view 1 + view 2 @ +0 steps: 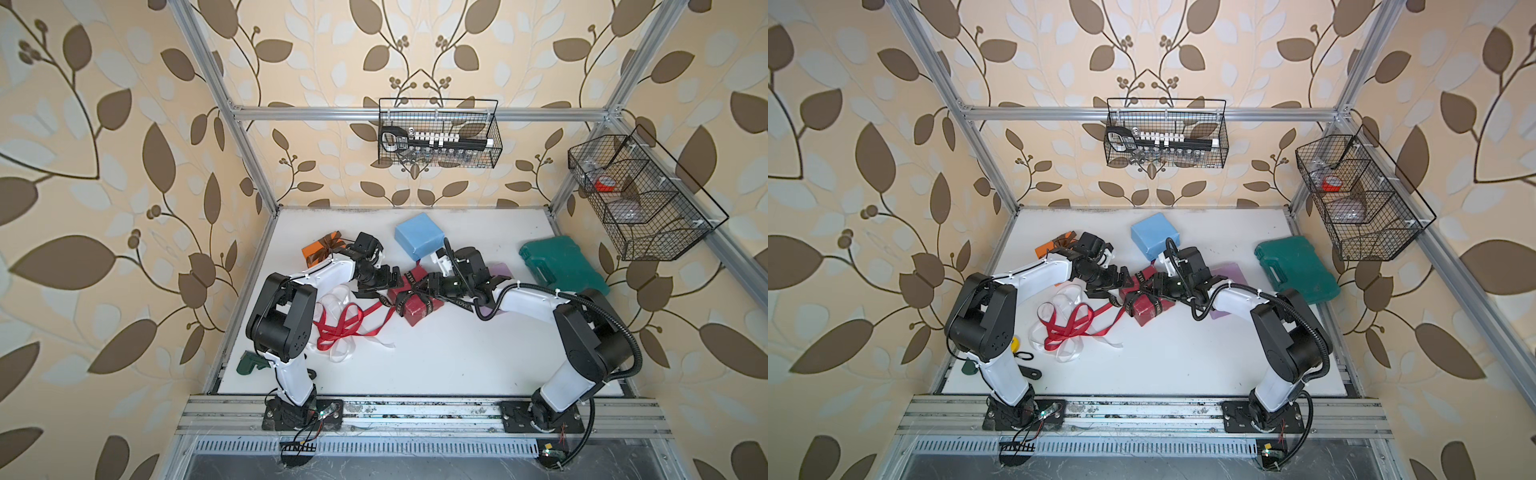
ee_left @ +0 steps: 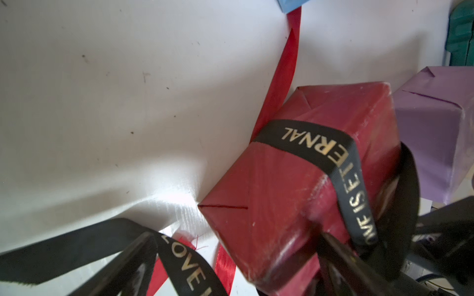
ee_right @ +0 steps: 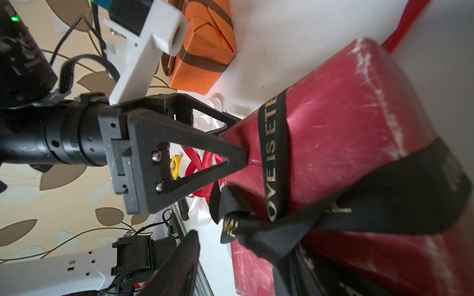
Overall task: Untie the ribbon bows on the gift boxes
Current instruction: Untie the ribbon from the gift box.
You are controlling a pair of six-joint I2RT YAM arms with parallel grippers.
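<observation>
The left arm (image 1: 316, 270) and right arm (image 1: 528, 299) both bend at the elbow and reach inward, forearms near level, wrists pointing at each other. The left gripper (image 3: 242, 139) has its jaws spread wide. The right gripper (image 1: 430, 286) sits just opposite it; one ribbed finger (image 3: 179, 258) shows in the right wrist view, and whether its jaws grip cannot be told.

We log bright, even light; glare patch on the desk (image 2: 177, 202); nearest black ribbon (image 2: 64, 251) blurred; top views warp at edges.
</observation>
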